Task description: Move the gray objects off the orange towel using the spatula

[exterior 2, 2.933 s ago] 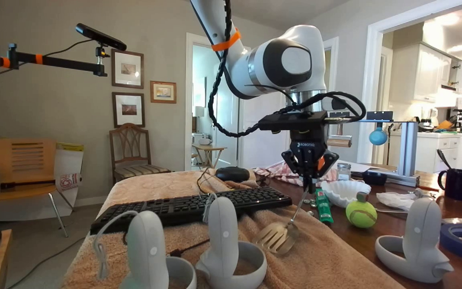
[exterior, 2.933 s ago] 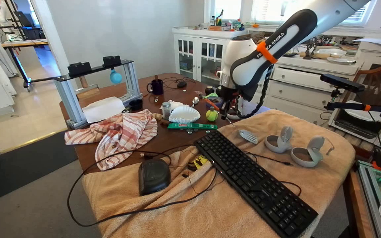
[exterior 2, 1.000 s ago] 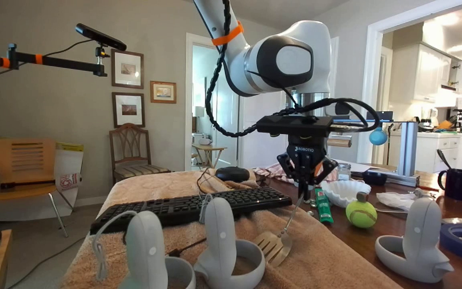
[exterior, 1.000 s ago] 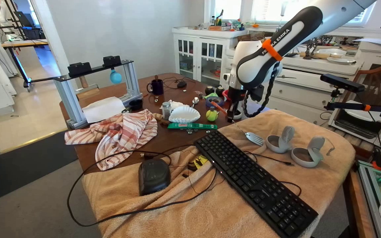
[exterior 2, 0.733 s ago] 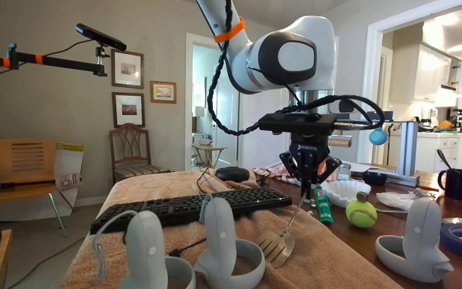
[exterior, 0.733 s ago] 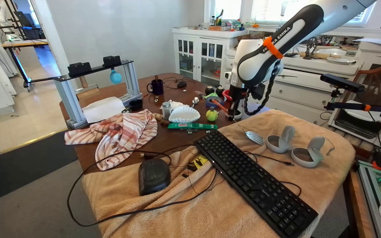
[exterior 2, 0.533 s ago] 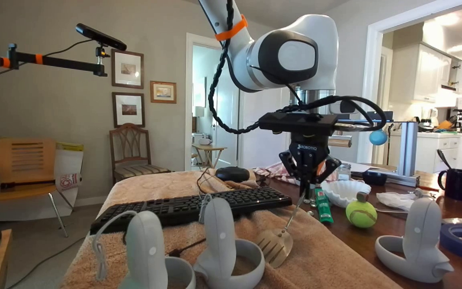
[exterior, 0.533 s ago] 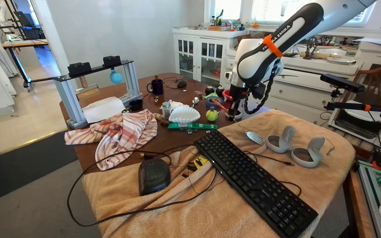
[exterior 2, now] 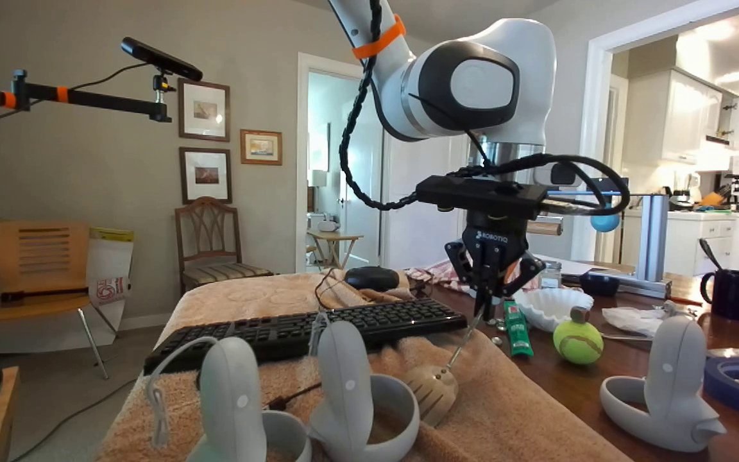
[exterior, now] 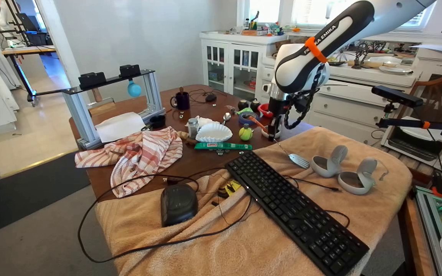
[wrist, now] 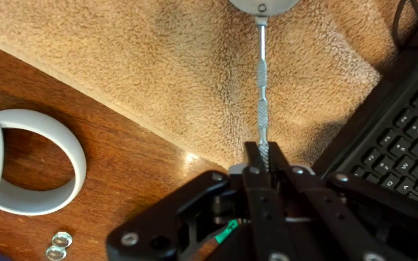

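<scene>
OK, claw (wrist: 263, 153) is pinched tight on hdl of spatula (wrist: 262, 77); seen in wrist view, hdl runs to 12 o'clock over towel (wrist: 180, 79). Kbd (wrist: 406, 159) at claw's 3 there; one gray pc (wrist: 31, 119) at its 9, on bare tbl (wrist: 122, 174), off towel.

In an exterior view, spatula's tilted, w/ blade (exterior: 299, 161) low at towel. Near gray pc (exterior: 338, 154) at blade's 3 o'clock, right beside it; can't tell if touching. Far gray pc (exterior: 366, 170) just past that, btwn 3 & 4. Both pcs sit on towel. Kbd at blade's 6, lying across towel; dark oval thing (exterior: 178, 205) at 8, also on towel. Checked cloth (exterior: 140, 153) at 9, on tbl; ball (exterior: 245, 133) approx 10, on tbl, w/ green pack (exterior: 228, 147) at the ball's 8, white dish (exterior: 214, 133) at its 9. Mug (exterior: 183, 101) well past ball, also approx 10, w/ a stem up in it.
</scene>
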{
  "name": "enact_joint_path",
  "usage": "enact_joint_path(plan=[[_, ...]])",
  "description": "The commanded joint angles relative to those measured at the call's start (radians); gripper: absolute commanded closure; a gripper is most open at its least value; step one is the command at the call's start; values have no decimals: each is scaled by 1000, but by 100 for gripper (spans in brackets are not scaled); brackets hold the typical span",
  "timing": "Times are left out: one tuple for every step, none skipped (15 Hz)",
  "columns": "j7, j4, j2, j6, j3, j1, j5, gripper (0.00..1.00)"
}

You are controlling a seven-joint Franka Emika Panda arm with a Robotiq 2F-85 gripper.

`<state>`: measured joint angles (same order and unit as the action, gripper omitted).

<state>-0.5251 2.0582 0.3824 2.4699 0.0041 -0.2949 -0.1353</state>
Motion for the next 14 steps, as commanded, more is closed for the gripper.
enact_joint_path(plan=[[18,-29,5,-58,-24,11,26,98],[23,-37,8,-62,-28,13,31,98],[25,-45,10,-69,-30,13,30,98],[28,-51,12,-73,-33,14,33,98],[24,-57,13,-84,-33,13,32,98],[26,-64,16,-94,-35,14,34,98],[31,-70,18,-98,-39,16,38,98],[35,-76,21,-98,-41,18,41,98],[39,-81,23,-98,-45,21,47,98],[41,-87,26,-99,-46,22,47,98],[46,-94,30,-98,-49,24,52,98],[48,-99,32,-95,-51,25,56,98],[49,-104,35,-95,-52,24,59,98],[52,-108,38,-93,-53,25,64,98]])
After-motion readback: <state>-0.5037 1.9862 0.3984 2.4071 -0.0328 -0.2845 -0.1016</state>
